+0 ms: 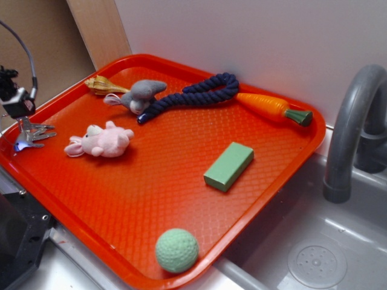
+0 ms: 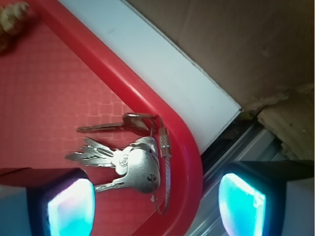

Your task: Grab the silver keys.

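Silver keys (image 2: 129,162) on red tray (image 1: 151,199)

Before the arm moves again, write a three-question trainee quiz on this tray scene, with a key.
1. True or false: the silver keys lie in the middle of the red tray.
2. Which thing lies nearest the keys?
A. green ball
B. pink plush toy
C. toy carrot
3. Fill in: in the wrist view, the tool has its fingers spread ____ with the keys lying between them.

Key:
1. False; they lie at a corner, against the tray's rim.
2. B
3. open
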Controlling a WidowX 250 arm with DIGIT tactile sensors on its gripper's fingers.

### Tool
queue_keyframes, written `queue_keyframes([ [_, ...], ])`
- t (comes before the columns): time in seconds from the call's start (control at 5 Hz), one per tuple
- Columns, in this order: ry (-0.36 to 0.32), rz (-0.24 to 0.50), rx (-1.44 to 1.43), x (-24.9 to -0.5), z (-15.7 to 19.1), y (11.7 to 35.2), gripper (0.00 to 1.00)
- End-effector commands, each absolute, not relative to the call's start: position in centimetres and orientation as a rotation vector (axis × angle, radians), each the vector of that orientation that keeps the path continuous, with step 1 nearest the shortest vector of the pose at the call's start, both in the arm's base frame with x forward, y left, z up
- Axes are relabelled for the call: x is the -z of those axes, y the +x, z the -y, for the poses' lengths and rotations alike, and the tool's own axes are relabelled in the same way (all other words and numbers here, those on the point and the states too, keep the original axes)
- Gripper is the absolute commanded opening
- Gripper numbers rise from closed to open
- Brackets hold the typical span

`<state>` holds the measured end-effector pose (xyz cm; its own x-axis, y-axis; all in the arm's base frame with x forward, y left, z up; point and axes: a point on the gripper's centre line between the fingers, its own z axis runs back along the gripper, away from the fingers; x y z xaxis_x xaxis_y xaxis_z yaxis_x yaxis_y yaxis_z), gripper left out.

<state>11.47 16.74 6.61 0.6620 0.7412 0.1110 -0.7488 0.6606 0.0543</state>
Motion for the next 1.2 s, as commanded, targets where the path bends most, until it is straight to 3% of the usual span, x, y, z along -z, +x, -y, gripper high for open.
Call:
queue_keyframes([
  [0.0, 0.206, 0.126, -0.768, -4.7, -14.5, 11.5, 0.00],
  [1.0, 0.255, 0.129, -0.725, -4.2, -13.7, 12.7, 0.00],
])
